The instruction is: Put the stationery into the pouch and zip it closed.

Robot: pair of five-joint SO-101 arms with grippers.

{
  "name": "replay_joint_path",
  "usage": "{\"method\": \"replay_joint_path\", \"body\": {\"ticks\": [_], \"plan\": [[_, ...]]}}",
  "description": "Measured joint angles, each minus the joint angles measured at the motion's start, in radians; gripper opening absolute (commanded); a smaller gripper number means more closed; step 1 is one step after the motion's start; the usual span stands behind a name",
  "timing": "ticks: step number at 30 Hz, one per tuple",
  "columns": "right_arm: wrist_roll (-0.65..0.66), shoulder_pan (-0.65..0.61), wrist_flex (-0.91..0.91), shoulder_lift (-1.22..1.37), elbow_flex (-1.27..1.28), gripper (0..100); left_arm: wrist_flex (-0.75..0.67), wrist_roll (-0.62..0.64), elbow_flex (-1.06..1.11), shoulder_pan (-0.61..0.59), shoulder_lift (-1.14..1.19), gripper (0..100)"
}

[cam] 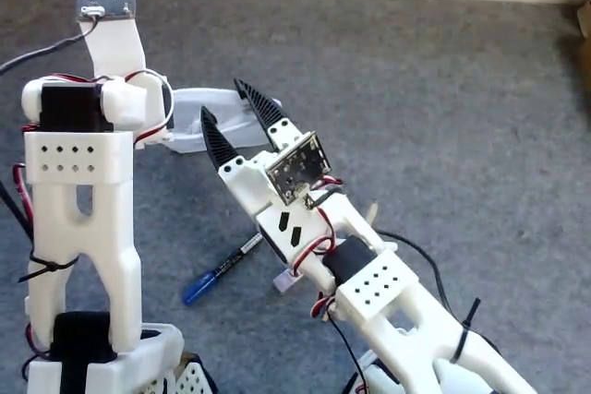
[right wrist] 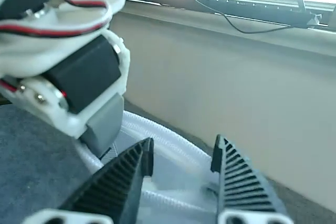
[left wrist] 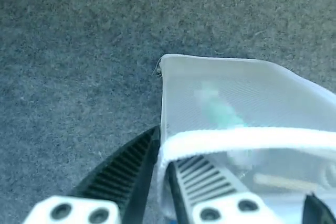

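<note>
Pouch rim pinned, pen waiting

I'm clamping the left gripper (left wrist: 163, 177) on the white rim of the pouch (left wrist: 236, 98) to steady it on the carpet. The right gripper (cam: 221, 98) is hanging over its mouth, jaws spread and empty, while the blue pen (cam: 217, 269) is lying beside that arm, not yet bagged.

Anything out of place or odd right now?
The blue pen lies on the carpet beside the right arm, outside the pouch, whose rim the left gripper pinches. Nothing looks spilled or damaged.
</note>
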Motion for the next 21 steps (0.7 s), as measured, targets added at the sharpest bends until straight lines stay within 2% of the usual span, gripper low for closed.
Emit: {"method": "replay_joint_path", "body": {"ticks": [10,21], "plan": [[0.000,0.000,0.390,-0.267,-0.003,16.6,0.000,0.000,0.000,-0.002,0.000,1],[0.000,0.009,0.844,-0.299,-0.259,16.6,0.000,0.000,0.000,-0.002,0.000,1]]}}
